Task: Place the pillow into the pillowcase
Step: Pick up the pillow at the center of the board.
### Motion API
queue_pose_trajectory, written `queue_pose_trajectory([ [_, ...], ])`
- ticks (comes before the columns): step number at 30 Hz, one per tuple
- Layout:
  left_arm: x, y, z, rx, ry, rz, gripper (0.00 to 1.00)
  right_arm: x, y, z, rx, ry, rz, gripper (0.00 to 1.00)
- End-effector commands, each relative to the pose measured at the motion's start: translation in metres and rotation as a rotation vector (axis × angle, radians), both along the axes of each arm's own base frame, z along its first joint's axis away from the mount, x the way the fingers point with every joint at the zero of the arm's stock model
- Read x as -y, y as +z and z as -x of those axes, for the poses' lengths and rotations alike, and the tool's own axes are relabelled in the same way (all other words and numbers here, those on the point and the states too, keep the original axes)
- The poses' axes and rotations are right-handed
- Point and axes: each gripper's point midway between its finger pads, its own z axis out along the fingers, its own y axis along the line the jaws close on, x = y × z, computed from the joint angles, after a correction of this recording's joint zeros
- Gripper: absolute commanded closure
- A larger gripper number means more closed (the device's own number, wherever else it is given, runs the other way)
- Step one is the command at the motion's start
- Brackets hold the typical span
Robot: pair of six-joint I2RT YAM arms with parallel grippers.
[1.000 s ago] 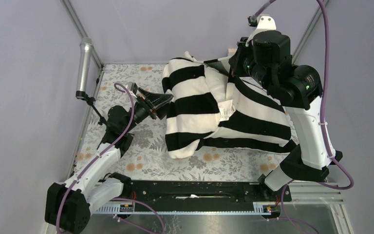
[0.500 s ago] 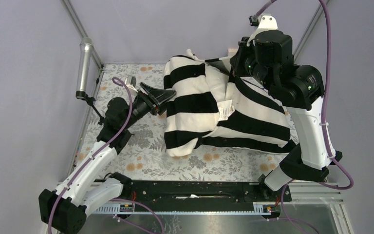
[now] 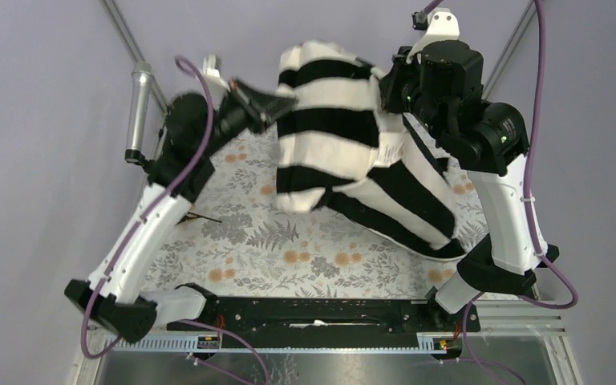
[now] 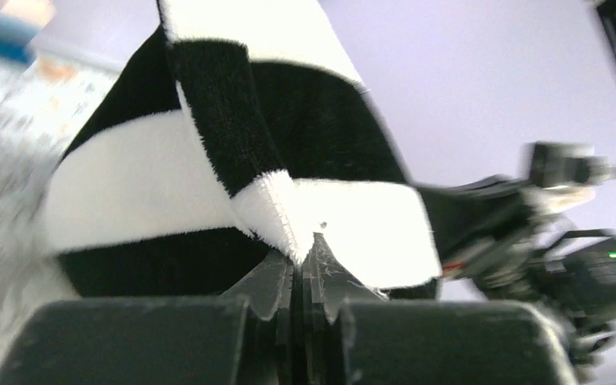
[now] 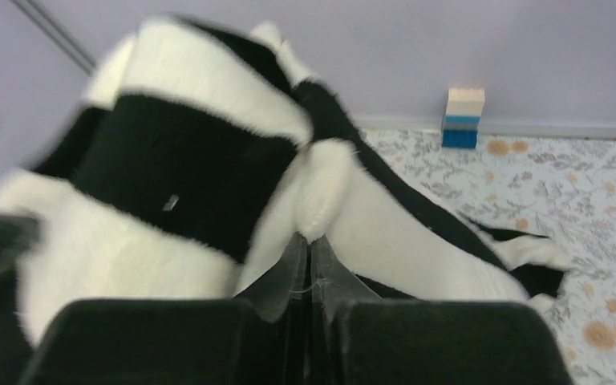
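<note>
The black-and-white striped pillowcase (image 3: 337,128) hangs in the air between both grippers. Its lower end trails down to the table at the right (image 3: 437,237). My left gripper (image 3: 286,103) is shut on a white edge of the pillowcase (image 4: 345,228), seen at the fingertips in the left wrist view. My right gripper (image 3: 383,92) is shut on a white fold of the pillowcase (image 5: 321,192) near its upper right side. The cloth looks bulky. The pillow is hidden; no plain cream fabric shows apart from the stripes.
The floral table covering (image 3: 289,249) lies under the hanging cloth. A silver cylinder on a stand (image 3: 139,112) is by the left frame post. A small blue-and-white block stack (image 5: 464,116) stands against the back wall.
My left gripper has shut on the pillowcase's left edge and risen up and back with it. The striped cloth has come off the table on the left. The right gripper has stayed shut.
</note>
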Motion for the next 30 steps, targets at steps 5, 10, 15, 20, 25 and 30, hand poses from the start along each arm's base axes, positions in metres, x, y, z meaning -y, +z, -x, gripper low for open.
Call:
queue_pose_trajectory([
  [5, -0.007, 0.254, 0.025, 0.569, 0.057, 0.153, 1.0, -0.007, 0.082, -0.028, 0.262, -0.029, -0.218, 1.0],
  [10, 0.017, 0.197, -0.021, 0.463, 0.093, -0.001, 1.0, 0.033, 0.189, 0.01, 0.578, -0.063, -0.44, 1.0],
  [15, -0.056, 0.318, 0.067, 0.806, 0.27, 0.199, 1.0, 0.014, 0.137, -0.016, 0.495, -0.071, -0.402, 1.0],
  [20, -0.076, 0.327, 0.084, 0.88, 0.338, 0.259, 1.0, 0.013, 0.102, -0.031, 0.451, -0.111, -0.326, 1.0],
  [25, 0.004, 0.224, 0.003, 0.625, 0.161, 0.048, 1.0, 0.082, 0.248, 0.052, 0.803, -0.139, -0.488, 1.0],
  [30, 0.003, 0.273, 0.048, 0.767, 0.164, 0.08, 1.0, 0.1, 0.242, 0.051, 0.851, -0.237, -0.468, 1.0],
])
